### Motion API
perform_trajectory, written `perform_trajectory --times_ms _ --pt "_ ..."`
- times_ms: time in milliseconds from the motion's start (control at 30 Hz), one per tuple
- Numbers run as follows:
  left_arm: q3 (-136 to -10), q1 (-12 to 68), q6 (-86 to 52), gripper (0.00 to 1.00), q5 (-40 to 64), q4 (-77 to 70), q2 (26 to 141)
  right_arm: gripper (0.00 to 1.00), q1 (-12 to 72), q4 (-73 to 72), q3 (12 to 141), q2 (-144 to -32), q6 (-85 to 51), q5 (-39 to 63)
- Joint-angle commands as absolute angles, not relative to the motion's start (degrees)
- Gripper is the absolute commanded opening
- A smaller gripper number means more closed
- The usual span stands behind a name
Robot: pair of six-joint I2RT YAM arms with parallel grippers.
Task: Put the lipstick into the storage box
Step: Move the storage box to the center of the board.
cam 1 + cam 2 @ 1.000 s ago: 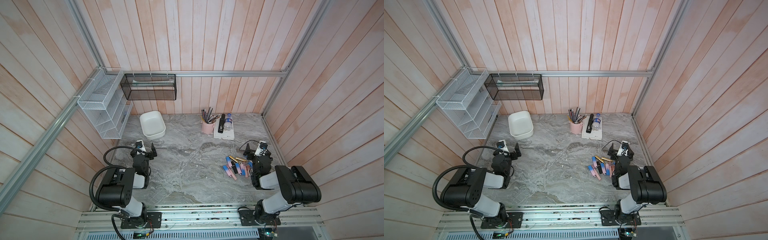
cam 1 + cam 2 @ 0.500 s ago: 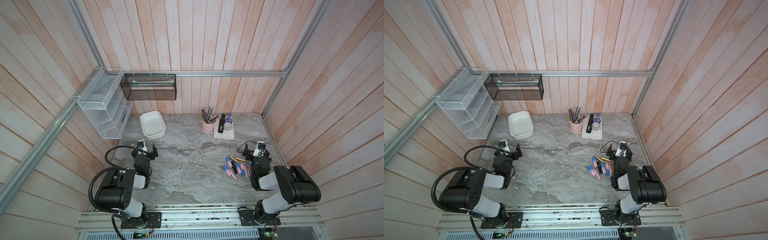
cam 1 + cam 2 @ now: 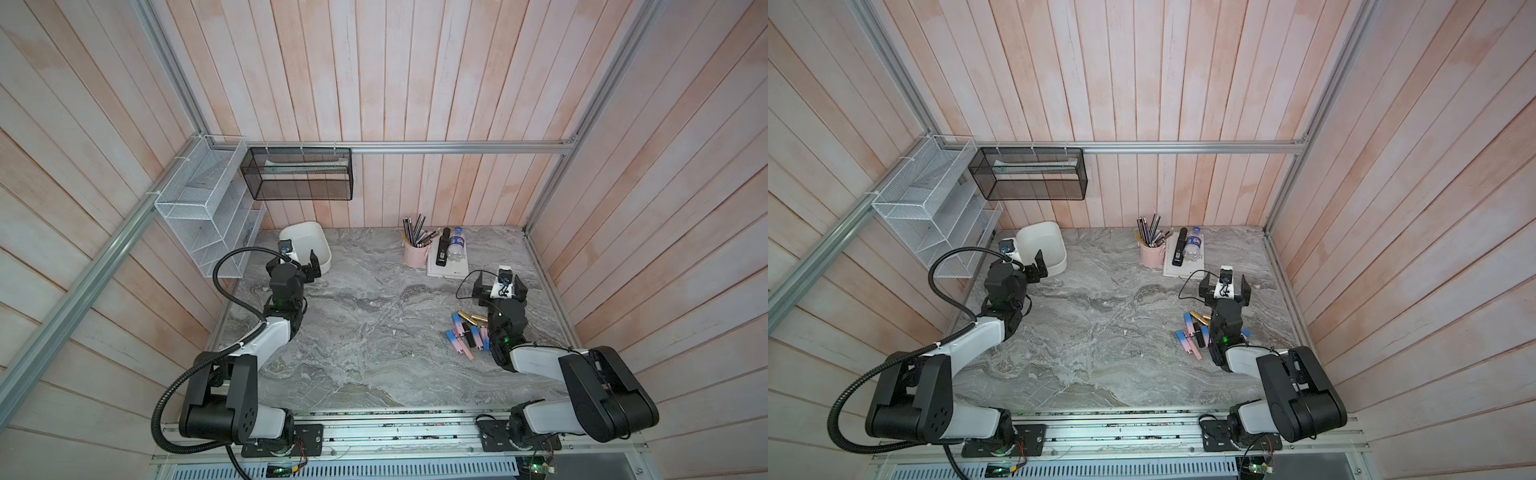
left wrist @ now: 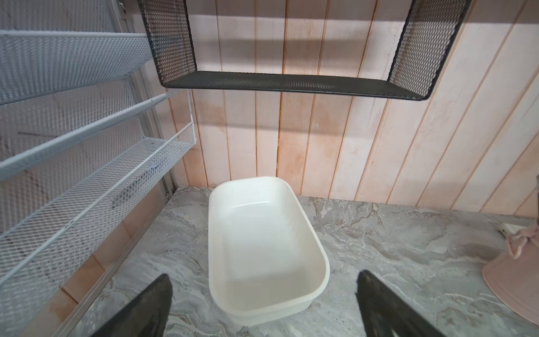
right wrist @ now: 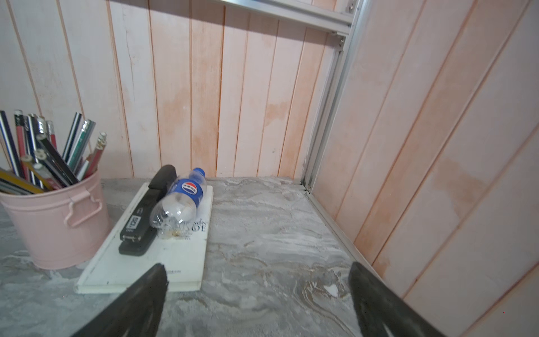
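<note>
- right gripper (image 3: 498,286): jaws spread wide, nothing between them. it is raised over the grey marbled tabletop (image 3: 374,332) and points at the back wall.
- short pink-and-blue, gold and black lipstick tubes (image 3: 459,328) lie flat in a loose cluster behind the right gripper, beside its wrist on the side toward the left arm. none shows in the right wrist view.
- left gripper (image 4: 262,278): jaws wide, empty. the shallow white plastic storage box with rounded corners (image 4: 326,262) sits just ahead of it, centred between the open fingers. the box is empty.
- handling (judgement): each tube looks light, rigid and smooth-walled. it is likely to roll on the hard top and to slip if pinched near an end.
- hold (judgement): close across the barrel at mid-length, with the fingers square to the tube's long axis.
- the tubes lie close together; which ones touch is too small to tell. one at the cluster's edge gives the fingers the most room.
- the box is well apart from the cluster, on the left arm's side, so a long carry or a handover seems needed.
- ahead of the right gripper, not for this task: a pink metal pen cup (image 5: 58,221) and a white book (image 5: 151,262) carrying a black stapler (image 5: 145,216) and a clear plastic bottle (image 5: 178,201).
</note>
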State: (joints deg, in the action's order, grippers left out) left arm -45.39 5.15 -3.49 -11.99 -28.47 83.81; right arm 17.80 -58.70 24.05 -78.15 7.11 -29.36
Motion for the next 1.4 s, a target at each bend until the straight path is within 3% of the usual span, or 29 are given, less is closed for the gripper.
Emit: perform_trajectory --times_ms 0,100,200,267,467,1167,1233,1367 --pt "-53.3 2.6 -10.6 0.97 -8.2 -11.3 89.4 0.98 19.4 -35.2 31.6 -75.8 5.0 -33.4" --pt "-60.1 0.0 -16.1 0.92 -4.3 -4.7 94.2 0.97 20.2 -22.4 38.9 -75.5 1.8 -30.8" --pt "-63.9 -0.5 -17.3 0.92 -2.6 -1.5 97.7 0.73 21.4 -13.0 45.1 -76.4 1.3 -30.7" --pt "-66.3 -0.5 -17.4 0.90 -1.8 1.3 100.2 0.65 22.1 -8.0 48.8 -77.6 0.2 -33.0" --pt "-70.9 -1.6 -20.0 0.88 0.4 6.0 106.3 0.64 23.2 2.6 56.0 -79.7 -5.4 -30.6" --pt "-77.7 -5.5 -23.1 0.85 1.1 10.0 115.7 0.60 26.4 6.4 57.4 -80.8 -11.6 -28.1" --pt "-79.2 -5.9 -23.3 0.80 2.3 10.7 117.5 0.60 26.4 6.8 57.8 -81.1 -11.9 -27.7" --pt "-80.8 -5.8 -22.9 0.50 4.8 11.5 118.7 0.60 26.4 7.4 58.7 -81.7 -12.3 -27.2"
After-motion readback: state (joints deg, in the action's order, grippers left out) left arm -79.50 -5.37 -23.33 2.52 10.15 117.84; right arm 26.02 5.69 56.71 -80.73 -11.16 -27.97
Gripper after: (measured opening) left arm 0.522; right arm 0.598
